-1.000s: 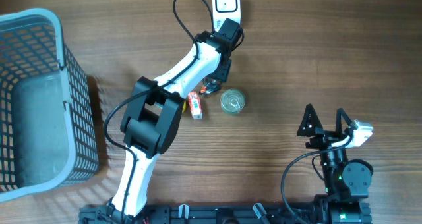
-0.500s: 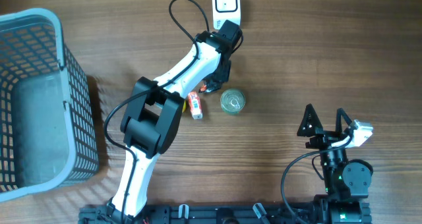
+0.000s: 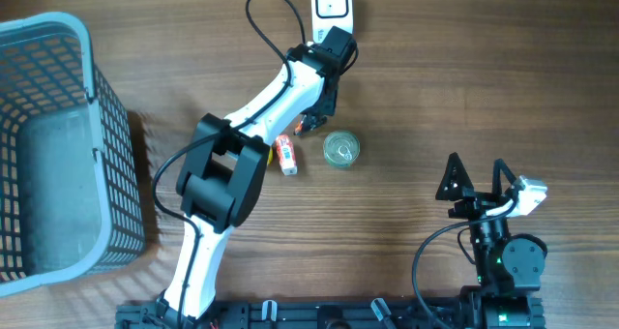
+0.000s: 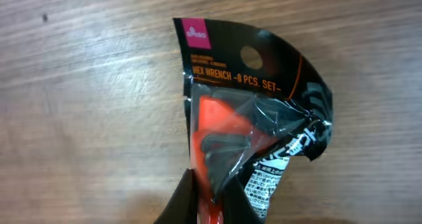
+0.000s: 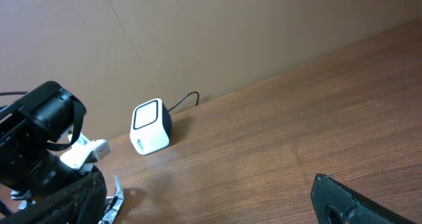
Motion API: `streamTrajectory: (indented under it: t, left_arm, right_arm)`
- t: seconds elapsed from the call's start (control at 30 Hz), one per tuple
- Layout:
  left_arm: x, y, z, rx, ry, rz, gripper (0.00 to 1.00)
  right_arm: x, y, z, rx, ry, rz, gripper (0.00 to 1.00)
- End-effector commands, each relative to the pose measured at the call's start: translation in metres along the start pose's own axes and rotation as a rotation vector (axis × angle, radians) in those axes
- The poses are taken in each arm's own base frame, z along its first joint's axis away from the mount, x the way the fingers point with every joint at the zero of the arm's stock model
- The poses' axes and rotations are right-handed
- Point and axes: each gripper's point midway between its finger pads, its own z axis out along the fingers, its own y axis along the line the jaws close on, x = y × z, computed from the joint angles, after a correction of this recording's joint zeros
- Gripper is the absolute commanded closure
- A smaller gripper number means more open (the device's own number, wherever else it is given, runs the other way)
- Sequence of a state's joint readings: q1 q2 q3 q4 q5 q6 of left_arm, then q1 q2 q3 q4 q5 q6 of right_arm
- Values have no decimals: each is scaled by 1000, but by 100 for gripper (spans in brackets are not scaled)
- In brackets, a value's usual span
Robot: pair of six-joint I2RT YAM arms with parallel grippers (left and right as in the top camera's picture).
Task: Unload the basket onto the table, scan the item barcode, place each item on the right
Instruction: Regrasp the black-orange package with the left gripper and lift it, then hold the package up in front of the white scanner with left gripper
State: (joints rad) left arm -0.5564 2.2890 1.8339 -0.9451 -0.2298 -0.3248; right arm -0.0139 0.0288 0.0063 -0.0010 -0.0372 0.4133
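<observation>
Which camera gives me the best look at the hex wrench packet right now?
Left wrist: the hex wrench packet fills the frame, label readable, pinched at its lower edge. Overhead shows only a red sliver under the left arm. Right wrist shows nothing certain of it.

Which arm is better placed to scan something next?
Left. The left gripper is shut on the hex wrench packet beside the white scanner; the right gripper sits open, empty, far away.

Shop-checkout mock-up: barcode scanner and plastic basket on a wooden table.
</observation>
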Motion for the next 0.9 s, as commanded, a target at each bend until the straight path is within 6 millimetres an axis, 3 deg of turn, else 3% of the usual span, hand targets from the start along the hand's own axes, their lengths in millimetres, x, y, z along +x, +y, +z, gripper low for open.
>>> streamTrajectory:
  t: [0.0,0.13,0.23,0.33,0.43,0.5,0.57,0.6,0.87]
  left_arm:
    - [6,-2,-22,93,22,-48,96]
    - [-23,-15,-93,388,-56,-203,96]
    - [-42,-21,-148,751,-44,-283,96]
    - [-61,-3,-177,1024,31,-428,96]
    - [-78,28,-213,1291,11,-398,96]
    - [-82,39,-235,1417,-40,-306,96]
    - [-87,43,-276,1581,-176,-77,96]
    - [-88,43,-286,1606,-230,0,96]
    - [-97,25,-357,1578,-761,530,96]
  right_arm:
    - [0,3,0,-14,-1,-19,0]
    - [0,3,0,-14,-1,-19,0]
    - [0,3,0,-14,-1,-19,0]
    - [0,3,0,-14,-1,-19,0]
    - [0,3,0,-14,-1,-19,0]
    - [0,3,0,-14,-1,-19,0]
    - [0,3,0,-14,-1,-18,0]
    - [0,3,0,-14,-1,-19,0]
    - [0,3,0,-14,-1,-18,0]
